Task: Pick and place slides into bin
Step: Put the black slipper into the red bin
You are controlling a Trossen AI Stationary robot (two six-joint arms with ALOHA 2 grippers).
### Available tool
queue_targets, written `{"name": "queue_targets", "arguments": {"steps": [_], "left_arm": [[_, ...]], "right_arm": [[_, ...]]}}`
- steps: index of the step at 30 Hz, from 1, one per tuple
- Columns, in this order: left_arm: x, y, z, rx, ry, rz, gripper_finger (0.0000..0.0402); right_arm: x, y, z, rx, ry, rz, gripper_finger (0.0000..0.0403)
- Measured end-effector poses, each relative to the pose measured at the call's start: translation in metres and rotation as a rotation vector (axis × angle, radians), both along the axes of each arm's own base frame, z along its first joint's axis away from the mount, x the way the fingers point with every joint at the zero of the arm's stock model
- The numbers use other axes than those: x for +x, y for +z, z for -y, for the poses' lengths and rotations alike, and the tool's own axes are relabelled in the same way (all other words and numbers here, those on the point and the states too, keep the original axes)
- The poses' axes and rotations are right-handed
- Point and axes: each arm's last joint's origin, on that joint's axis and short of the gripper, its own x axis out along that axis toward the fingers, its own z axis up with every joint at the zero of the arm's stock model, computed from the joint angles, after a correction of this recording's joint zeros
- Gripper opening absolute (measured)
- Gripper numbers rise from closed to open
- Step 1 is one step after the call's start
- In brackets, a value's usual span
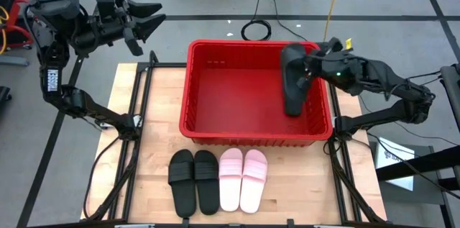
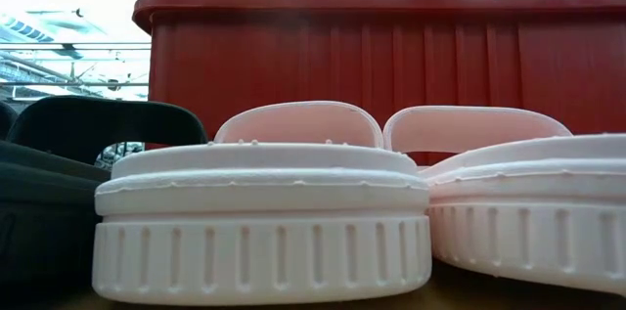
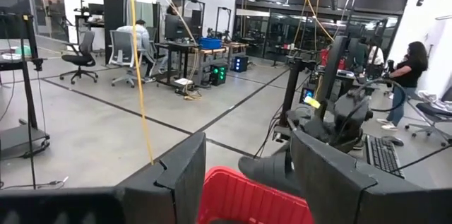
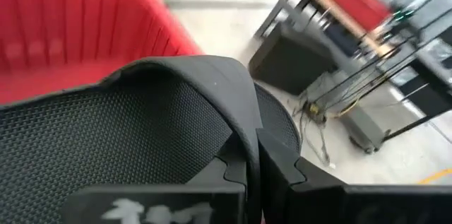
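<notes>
The bin [image 1: 215, 84] is the biggest thing here; it stands at the far middle of the table [image 1: 144, 185], and its floor looks bare. Over its right part, the right gripper [image 1: 307, 70] is clamped shut on the strap of a black slide [image 1: 291, 84], which hangs inside the rim line, near the right wall, with its length running from the far wall toward the near one. You are, I judge, at the release step. To do it well, bring the slide lower first, so that it does not bounce off the ribbed wall, and move it a little toward the bin's middle before you open the fingers. Room must remain for the others, so lay it flat along one side and not across.

On the table in front of the bin, four slides wait in a row: two black ones [image 1: 194, 181] on the left and two pink ones [image 1: 243, 179] on the right, touching each other side by side.

The left gripper [image 1: 147, 19] waits high beyond the table's far left corner, its fingers half open and holding nothing.

For writing: the left arm carries a white label [image 1: 52, 78], and pale marks show on the right gripper's body in its wrist view, but neither can be read. I see no brand on the slides or the bin.
</notes>
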Motion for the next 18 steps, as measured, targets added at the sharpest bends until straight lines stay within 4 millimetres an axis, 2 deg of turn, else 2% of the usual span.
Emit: {"name": "queue_targets", "arguments": {"steps": [5, 18], "left_arm": [[0.0, 0.0, 0.0, -0.004, 0.0, -0.002, 0.0205], [0.0, -0.002, 0.0, -0.02, -0.001, -0.011, 0.0205]], "right_arm": [[0.002, -0.031, 0.004, 0.089, 0.048, -0.113, 0.0004], [0.005, -0.119, 0.009, 0.21, 0.094, -0.221, 0.0003]]}}
